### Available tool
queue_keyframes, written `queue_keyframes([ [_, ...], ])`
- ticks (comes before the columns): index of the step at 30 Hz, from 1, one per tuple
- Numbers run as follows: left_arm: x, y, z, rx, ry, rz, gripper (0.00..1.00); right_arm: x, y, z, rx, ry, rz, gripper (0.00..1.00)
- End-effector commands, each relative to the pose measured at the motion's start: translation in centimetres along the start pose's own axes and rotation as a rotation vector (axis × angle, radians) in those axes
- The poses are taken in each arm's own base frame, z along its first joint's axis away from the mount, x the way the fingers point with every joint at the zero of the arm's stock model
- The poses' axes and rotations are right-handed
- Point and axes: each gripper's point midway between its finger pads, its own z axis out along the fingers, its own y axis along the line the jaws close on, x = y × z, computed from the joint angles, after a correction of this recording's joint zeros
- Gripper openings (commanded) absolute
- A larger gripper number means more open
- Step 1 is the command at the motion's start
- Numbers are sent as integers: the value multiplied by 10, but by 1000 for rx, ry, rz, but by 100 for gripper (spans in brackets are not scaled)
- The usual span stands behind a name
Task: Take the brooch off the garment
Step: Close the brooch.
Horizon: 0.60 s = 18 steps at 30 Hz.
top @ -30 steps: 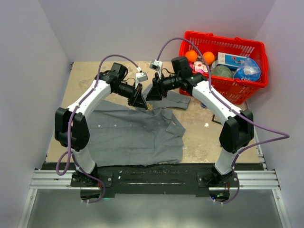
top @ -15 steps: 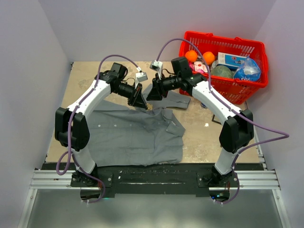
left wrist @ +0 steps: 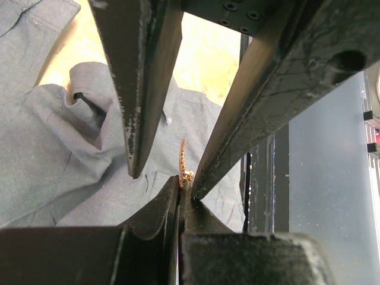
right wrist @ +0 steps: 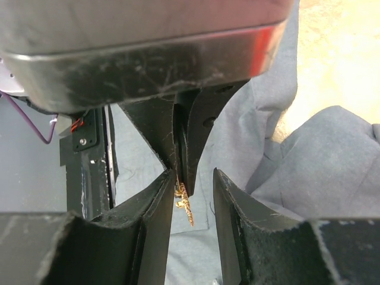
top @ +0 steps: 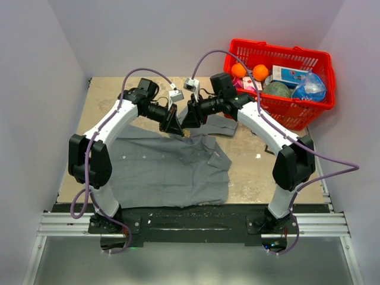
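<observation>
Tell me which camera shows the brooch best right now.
Left wrist: the brooch stands out as a lit gold strip against the garment, pinched at its lower end by the shut left gripper. Right wrist shows it shadowed, hanging between the fingers of the open right gripper. Top external gives only a gold speck.

- The brooch (left wrist: pixel 183 155): its near end is hidden between the pressed-together tips of the left gripper (left wrist: pixel 180 183).
- From above, the brooch is too small to read its shape.
</observation>
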Motion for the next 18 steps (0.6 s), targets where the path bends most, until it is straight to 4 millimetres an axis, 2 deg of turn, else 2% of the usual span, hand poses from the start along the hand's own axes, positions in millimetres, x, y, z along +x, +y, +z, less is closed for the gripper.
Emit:
queue_keyframes([
  [1,-18,-4,-5,13,-43,43,0,-22,9,-8,-3,-42,-71,36],
  [6,-17,-5,-5,15,-42,38,0,-36,8,-15,29,-102,-83,34],
  [14,-17,-7,-6,18,-43,43,0,-38,-3,-12,69,-114,-76,34],
  [18,-18,-8,-7,14,-45,45,0,-32,-11,-10,96,-96,-76,34],
])
